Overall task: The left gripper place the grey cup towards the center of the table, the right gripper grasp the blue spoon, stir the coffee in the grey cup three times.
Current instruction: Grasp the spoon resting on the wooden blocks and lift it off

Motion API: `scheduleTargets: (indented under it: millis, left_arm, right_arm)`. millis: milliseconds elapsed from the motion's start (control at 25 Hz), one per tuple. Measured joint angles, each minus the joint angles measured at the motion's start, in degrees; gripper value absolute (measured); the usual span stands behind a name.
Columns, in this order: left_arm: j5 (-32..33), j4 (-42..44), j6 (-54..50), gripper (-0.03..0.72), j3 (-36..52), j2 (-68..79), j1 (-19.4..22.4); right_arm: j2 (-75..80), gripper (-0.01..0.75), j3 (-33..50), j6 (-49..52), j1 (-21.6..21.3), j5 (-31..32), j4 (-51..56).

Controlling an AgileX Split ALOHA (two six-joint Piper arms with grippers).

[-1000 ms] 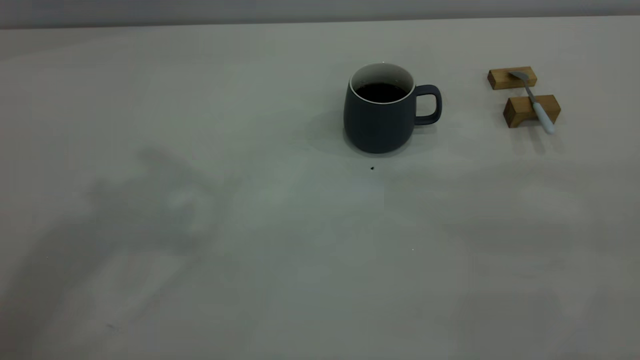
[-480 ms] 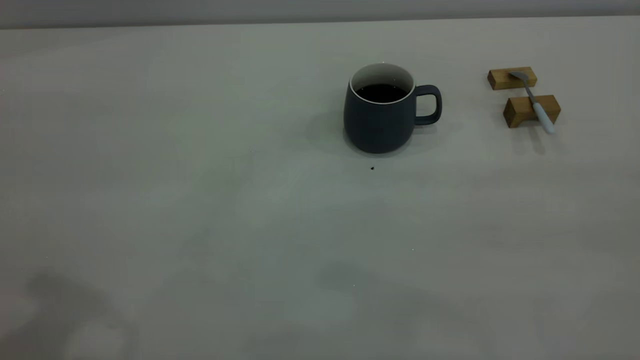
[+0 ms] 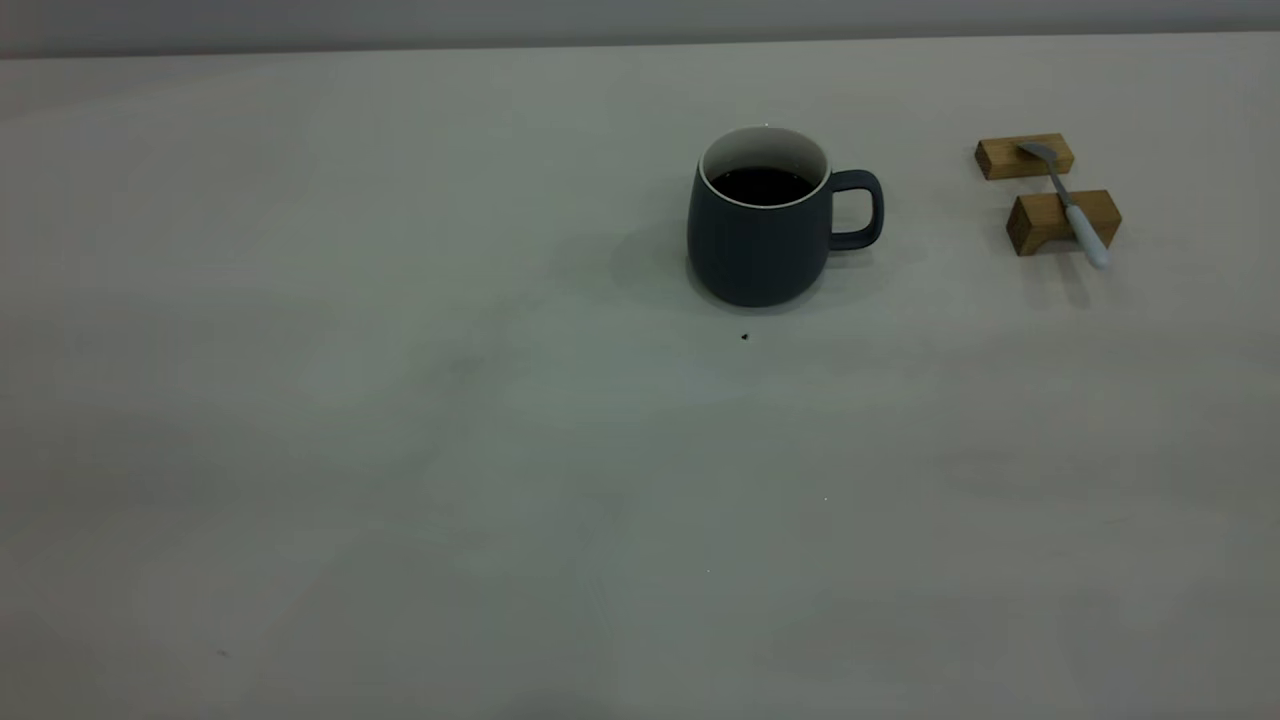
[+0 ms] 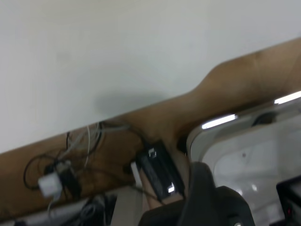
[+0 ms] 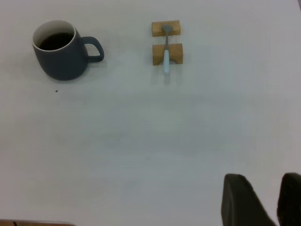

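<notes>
Grey cup (image 3: pixel 757 235) upright on table (image 3: pixel 400 420), likely heavy and spill-prone with coffee (image 3: pixel 762 184): grip body or handle; right gripper (image 5: pixel 263 200) fingers apart, left jaws open.

Dim, even overhead light, soft shadow around the grey cup (image 3: pixel 760 232), left wrist view blurred

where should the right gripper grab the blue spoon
Grip the blue spoon on its bare shaft between the two wooden blocks, coming from above with jaws across it. Bridging the blocks, it leaves space underneath there.
</notes>
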Motion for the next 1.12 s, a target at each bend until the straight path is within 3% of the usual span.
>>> scheduleTargets:
  millis: [280,720,880,1120]
  left_arm:
    - [0.42,0.0,0.0,0.585,0.13,-11.68,0.5]
    - [1.07,0.0,-0.18,0.585,0.13,-24.72,18.73]
    - [1.42,0.0,-0.18,0.585,0.13,-30.84,21.48]
    - [2.25,0.0,-0.23,0.585,0.13,-33.32,21.85]
  right_arm:
    - [0.0,0.238,0.0,0.0,0.0,0.0,0.0]
    - [0.0,0.238,0.0,0.0,0.0,0.0,0.0]
    - [0.0,0.238,0.0,0.0,0.0,0.0,0.0]
    - [0.0,0.238,0.0,0.0,0.0,0.0,0.0]
